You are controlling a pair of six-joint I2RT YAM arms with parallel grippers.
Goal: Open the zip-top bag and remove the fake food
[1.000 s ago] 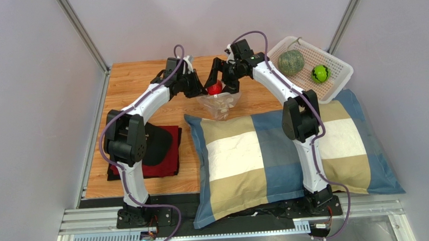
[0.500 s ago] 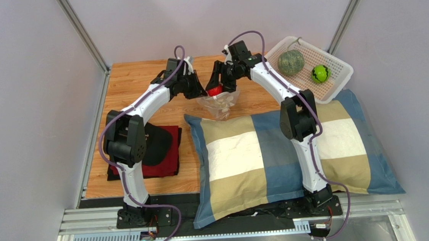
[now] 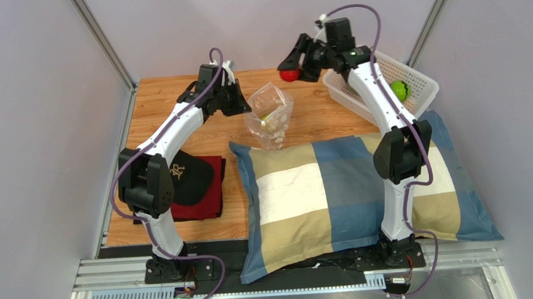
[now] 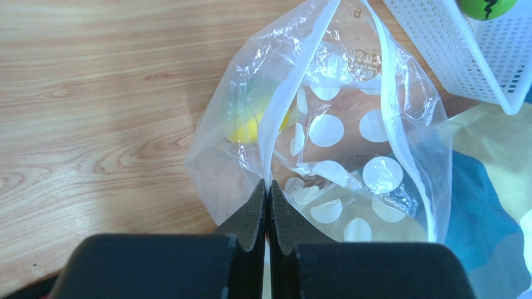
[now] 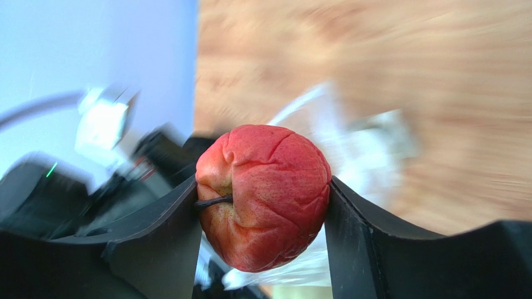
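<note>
Swinging up and away from the bag's mouth, the right arm now reaches toward the far right corner of the wooden table [image 3: 166, 107], where a second ago it was bent low over the pouch beside the left arm. The checked pillow [image 3: 336, 187] lies across the near half of the table, unchanged. Beyond it, the white basket [image 3: 418, 91] sits at the far right, partly hidden by the right arm.

The zip-top bag [image 3: 271, 113] stands on the wood just past the pillow's far edge, its mouth gaping wide and upward. The left gripper [image 4: 268, 194] has its jaws pressed together on one lip of the bag, holding it open.

The right gripper [image 3: 290, 73] pinches the red fruit [image 5: 262, 196] between its two fingers, in the air between bag and basket. That piece is out of the bag and likely bound for the basket, where a bright green ball [image 3: 399, 90] already rests.

A yellow-green piece [image 4: 248, 129] shows through the plastic, so the emptying is not finished; another reach into the held-open mouth seems needed.
</note>
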